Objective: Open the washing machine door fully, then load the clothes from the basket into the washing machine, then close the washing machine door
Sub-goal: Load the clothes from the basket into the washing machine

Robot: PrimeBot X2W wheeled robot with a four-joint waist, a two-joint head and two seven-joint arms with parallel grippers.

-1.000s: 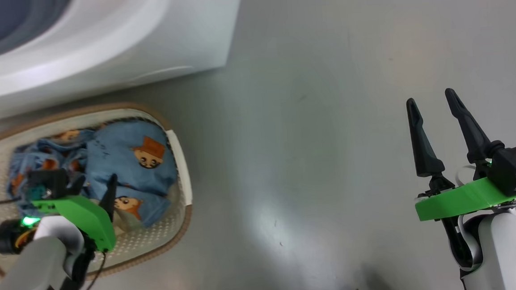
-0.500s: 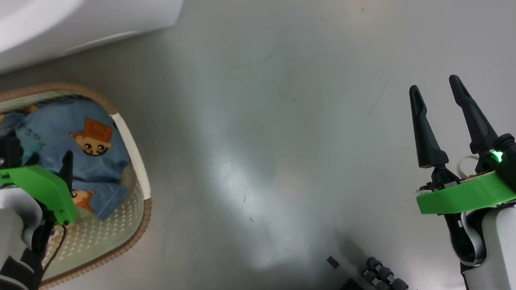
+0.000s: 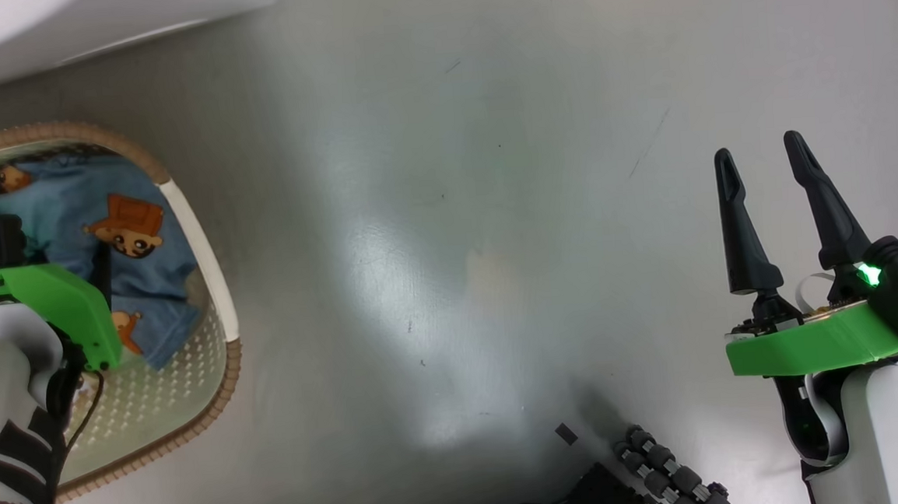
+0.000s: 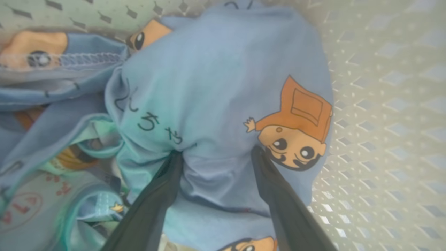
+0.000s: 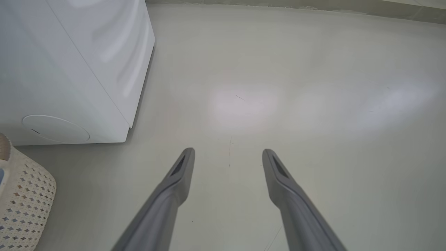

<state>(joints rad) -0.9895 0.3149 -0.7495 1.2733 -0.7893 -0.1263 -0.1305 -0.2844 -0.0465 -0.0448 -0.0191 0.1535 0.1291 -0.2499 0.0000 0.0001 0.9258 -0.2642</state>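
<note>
The basket [image 3: 214, 297] stands on the floor at the left, cream and perforated with a brown rim. In it lie the clothes [image 3: 138, 263], light blue with orange-brown cartoon faces. My left gripper [image 4: 216, 153] is open, both fingertips pressed down into a hump of the blue clothes [image 4: 216, 87], which bulges between them. Its green mount [image 3: 39, 300] hangs over the basket. My right gripper [image 3: 763, 163] is open and holds nothing, above bare floor at the right. A corner of the white washing machine [image 3: 53, 27] shows at the top left. The washing machine door is out of view.
The washing machine's side panel [image 5: 69, 69] stands left of my right gripper [image 5: 228, 153], with the basket's wall [image 5: 24, 198] below it. A black ribbed cable and dark base part [image 3: 665, 469] lie at the bottom of the head view. Grey floor [image 3: 454, 205] spreads between basket and right arm.
The head camera has turned, so basket and washing machine have slid left and up in the picture. Both grippers stay open; the left has come down into the clothes.
</note>
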